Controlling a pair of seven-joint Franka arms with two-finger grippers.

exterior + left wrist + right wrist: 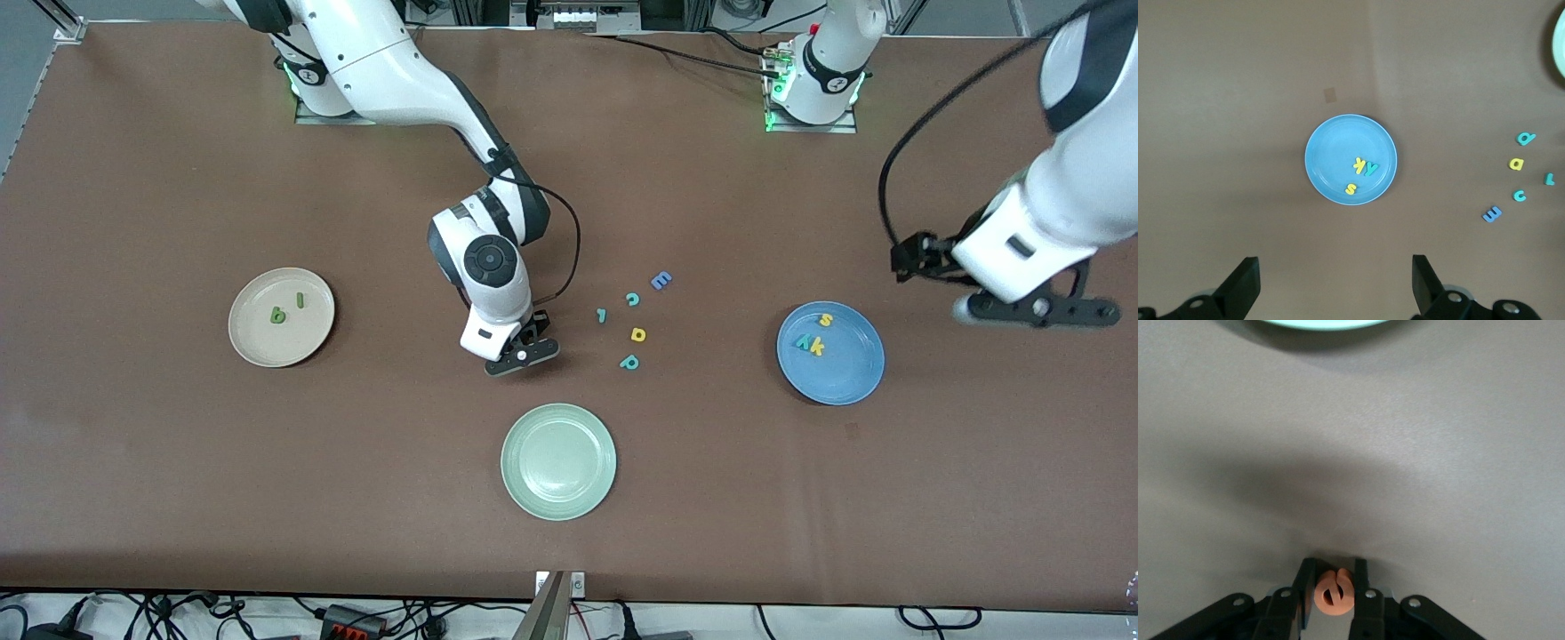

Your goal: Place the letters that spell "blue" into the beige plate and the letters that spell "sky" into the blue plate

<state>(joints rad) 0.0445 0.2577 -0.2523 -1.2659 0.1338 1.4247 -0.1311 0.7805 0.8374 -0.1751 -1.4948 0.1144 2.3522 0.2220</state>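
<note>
The beige plate (265, 348) lies toward the right arm's end of the table. A dark green b (277, 315) and a green l (300, 300) rest in it. My right gripper (523, 356) is low at the table, between that plate and the loose letters. In its wrist view it (1332, 583) is shut on an orange e (1335, 593). The blue plate (849, 373) holds a yellow s (826, 320), a yellow k (817, 347) and a teal y (803, 342). My left gripper (1036, 311) hangs open and empty beside the blue plate (1331, 150), toward the left arm's end.
A pale green plate (558, 460) lies nearer to the front camera than the right gripper. Loose letters lie between the right gripper and the blue plate: a teal l (601, 315), teal c (633, 299), blue m (661, 281), yellow a (637, 334) and teal p (629, 362).
</note>
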